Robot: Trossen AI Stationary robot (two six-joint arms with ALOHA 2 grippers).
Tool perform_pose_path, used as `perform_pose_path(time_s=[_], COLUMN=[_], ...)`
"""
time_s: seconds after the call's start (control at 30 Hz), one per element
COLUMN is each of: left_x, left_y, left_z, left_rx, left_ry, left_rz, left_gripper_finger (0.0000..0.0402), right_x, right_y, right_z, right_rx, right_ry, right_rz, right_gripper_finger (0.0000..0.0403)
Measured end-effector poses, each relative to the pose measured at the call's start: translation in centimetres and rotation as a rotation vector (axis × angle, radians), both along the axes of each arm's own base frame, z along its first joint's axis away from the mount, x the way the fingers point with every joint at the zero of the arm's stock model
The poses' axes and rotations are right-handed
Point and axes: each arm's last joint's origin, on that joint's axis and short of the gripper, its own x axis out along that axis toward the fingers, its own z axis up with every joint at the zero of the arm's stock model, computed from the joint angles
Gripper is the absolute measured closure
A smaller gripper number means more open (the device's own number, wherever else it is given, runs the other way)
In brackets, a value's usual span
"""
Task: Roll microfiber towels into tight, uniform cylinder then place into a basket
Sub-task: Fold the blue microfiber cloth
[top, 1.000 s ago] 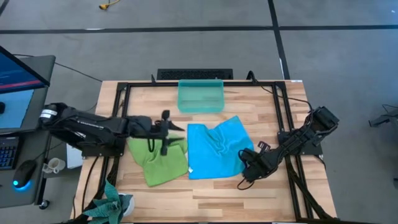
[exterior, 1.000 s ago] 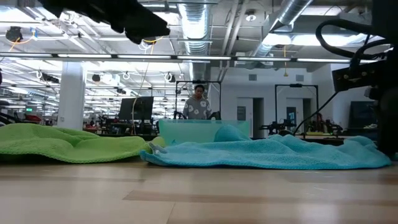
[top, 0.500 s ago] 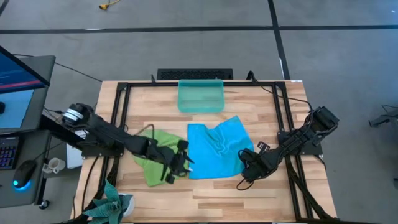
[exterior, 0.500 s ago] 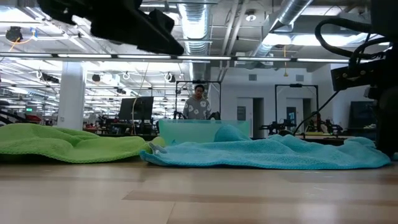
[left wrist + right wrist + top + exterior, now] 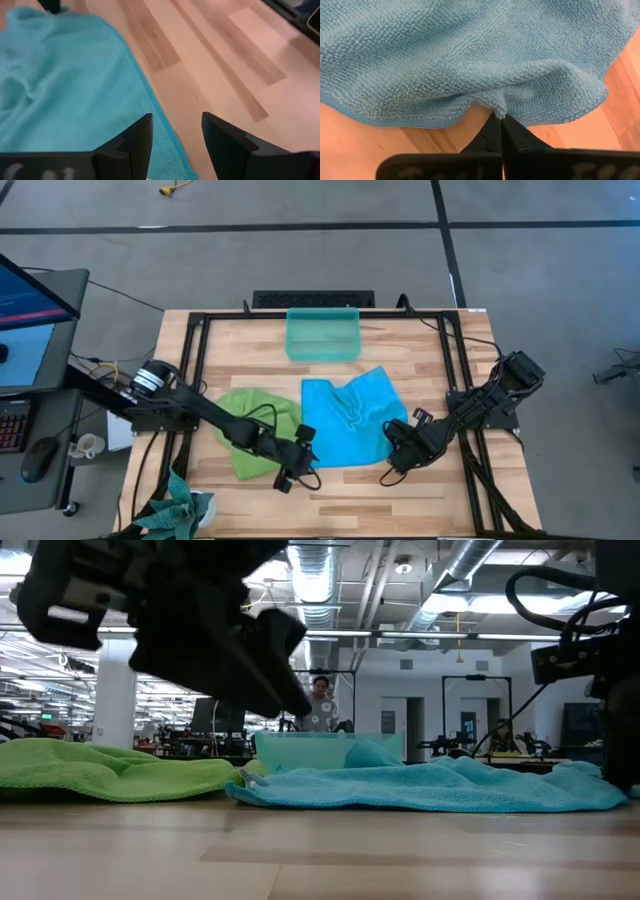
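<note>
L gripper [image 5: 298, 465] sits lower centre of high view, fingers apart, empty, over the blue towel [image 5: 347, 418] near its lower-left corner. R gripper [image 5: 501, 116] pinches blue towel's edge at right-centre. Green towel [image 5: 255, 432] lies flat centre-left, basket [image 5: 322, 335] at top centre.

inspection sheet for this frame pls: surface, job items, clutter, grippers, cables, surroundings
Surface: wooden table, black frame rails along its edges.
Job's things: blue towel and green towel lie unrolled, side by side; basket at the far edge, no towel in it.
Clutter: potted plant at the table's near-left corner.
Grippers: left gripper open over the blue towel's near-left corner; right gripper shut on the blue towel's edge.
Cables: run along both arms.
Surroundings: monitor left of the table; person in the room behind.
</note>
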Motion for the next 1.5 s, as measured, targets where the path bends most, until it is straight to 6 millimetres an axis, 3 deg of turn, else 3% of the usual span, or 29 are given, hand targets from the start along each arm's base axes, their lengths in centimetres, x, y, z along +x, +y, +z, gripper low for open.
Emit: perform_pose_path(time_s=[0.43, 0.83, 0.97, 1.2, 1.5], left_x=[0.7, 0.4, 0.2, -0.3, -1.2], left_y=[1.1, 2.0, 1.7, 0.8, 0.0], left_z=[-3.4, -3.7, -3.7, -3.8, -3.4], left_rx=[-0.017, 0.015, 0.048, 0.14, 0.275], left_ry=[0.129, 0.193, 0.187, 0.161, 0.127], left_rz=[0.03, 0.142, 0.133, 0.089, 0.169], left_gripper_finger=[0.0239, 0.0243, 0.0281, 0.0391, 0.0399], right_x=[0.1, 0.2, 0.3, 0.2, -0.3], right_y=[0.1, 0.2, 0.2, 0.2, 1.9], right_z=[0.0, 0.0, 0.0, 0.0, 0.5], right_rx=[0.008, 0.013, 0.015, 0.023, 0.08], right_ry=[-0.013, -0.027, -0.028, -0.026, -0.013], right_rz=[0.0, 0.001, 0.001, 0.002, 0.06], right_gripper_finger=[0.0395, 0.0395, 0.0395, 0.0395, 0.0399])
